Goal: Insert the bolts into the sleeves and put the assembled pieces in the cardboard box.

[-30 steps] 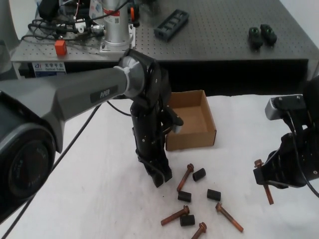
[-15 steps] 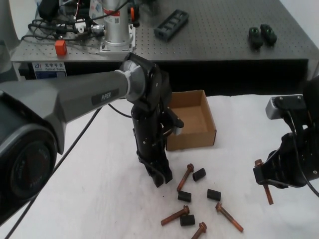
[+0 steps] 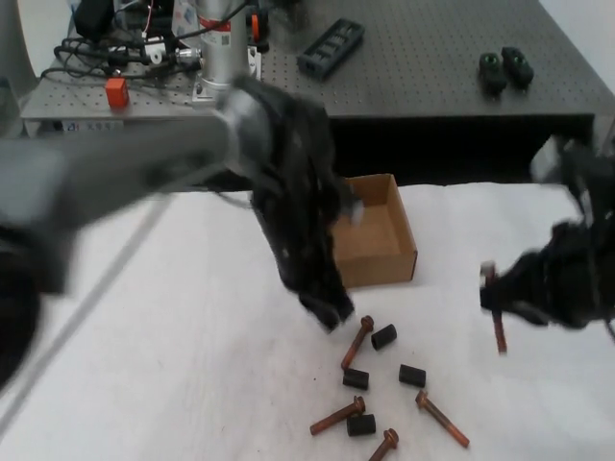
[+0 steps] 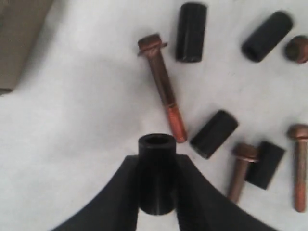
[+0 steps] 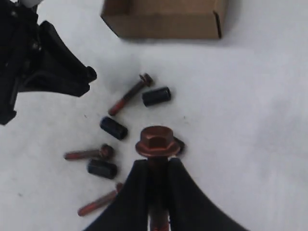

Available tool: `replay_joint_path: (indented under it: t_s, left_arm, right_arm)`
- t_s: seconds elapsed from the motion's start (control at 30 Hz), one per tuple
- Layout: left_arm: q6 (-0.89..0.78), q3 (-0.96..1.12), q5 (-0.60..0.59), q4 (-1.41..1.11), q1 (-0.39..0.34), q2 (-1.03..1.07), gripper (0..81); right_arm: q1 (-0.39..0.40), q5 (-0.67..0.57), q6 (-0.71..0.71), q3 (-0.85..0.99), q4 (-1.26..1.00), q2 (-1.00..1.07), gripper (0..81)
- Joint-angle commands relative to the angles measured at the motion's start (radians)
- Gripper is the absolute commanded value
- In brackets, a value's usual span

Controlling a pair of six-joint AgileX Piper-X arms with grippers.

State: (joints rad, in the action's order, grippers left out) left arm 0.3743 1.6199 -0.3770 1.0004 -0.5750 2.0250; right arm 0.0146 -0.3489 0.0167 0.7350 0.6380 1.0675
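My left gripper (image 4: 157, 168) is shut on a black sleeve (image 4: 156, 147), held with its bore showing, above the white cloth. In the high view the left gripper (image 3: 329, 312) hangs just in front of the cardboard box (image 3: 377, 257). My right gripper (image 5: 156, 166) is shut on a copper bolt (image 5: 155, 142), head outward; that bolt (image 3: 497, 317) hangs at the right. Loose bolts (image 3: 357, 341) (image 3: 338, 415) (image 3: 442, 418) and black sleeves (image 3: 383, 336) (image 3: 412, 375) (image 3: 356, 377) lie on the cloth between the arms. The nearest loose bolt (image 4: 163, 86) lies just beyond the held sleeve.
The open cardboard box (image 5: 163, 19) stands behind the scattered parts. A perforated metal bench (image 3: 432, 58) with cables, a black tray (image 3: 332, 46) and an orange block (image 3: 116, 91) runs behind the cloth. White cloth (image 3: 173, 365) at the left is bare.
The left arm has swung up and to the right toward the box with the sleeve. The right gripper has lifted and shifted slightly left with its bolt.
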Motion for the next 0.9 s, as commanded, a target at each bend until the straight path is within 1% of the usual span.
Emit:
replay_joint_path:
  t_s: [0.0,0.07,0.1,0.17,0.27,0.37,0.43,0.53,0.7,0.77,0.87]
  left_arm:
    - [-0.063,-0.118,-0.048,-0.102,0.011,-0.174,0.7]
    - [-0.113,-0.28,-0.087,-0.237,0.011,-0.306,0.7]
    - [-0.138,-0.349,-0.133,-0.301,0.011,-0.359,0.7]
    - [-0.208,-0.519,-0.267,-0.485,0.008,-0.484,0.7]
    - [-0.308,-0.732,-0.436,-0.779,0.008,-0.635,0.7]
    - [-0.411,-0.863,-0.516,-0.991,0.008,-0.729,0.7]
    - [-0.463,-0.908,-0.58,-1.064,0.008,-0.76,0.7]
    - [-0.51,-0.925,-0.641,-1.084,0.008,-0.774,0.7]
    - [-0.508,-0.925,-0.663,-1.086,0.008,-0.774,0.7]
    - [-0.501,-0.925,-0.684,-1.086,0.008,-0.774,0.7]
    - [-0.502,-0.925,-0.684,-1.086,0.008,-0.774,0.7]
  right_arm:
    - [0.0,-0.062,0.079,-0.016,-0.088,-0.081,2.0]
    - [0.0,-0.142,0.185,-0.062,-0.197,-0.146,2.0]
    - [0.0,-0.179,0.236,-0.087,-0.253,-0.177,2.0]
    - [0.018,-0.24,0.369,-0.156,-0.424,-0.231,2.0]
    - [0.074,-0.271,0.56,-0.243,-0.706,-0.268,2.0]
    - [0.142,-0.265,0.671,-0.293,-0.912,-0.264,2.0]
    - [0.183,-0.247,0.705,-0.301,-0.99,-0.248,2.0]
    - [0.251,-0.222,0.71,-0.301,-1.05,-0.21,2.0]
    - [0.333,-0.174,0.725,-0.301,-1.132,-0.124,2.0]
    - [0.35,-0.15,0.727,-0.301,-1.17,-0.09,2.0]
    - [0.366,-0.147,0.731,-0.301,-1.191,-0.052,2.0]
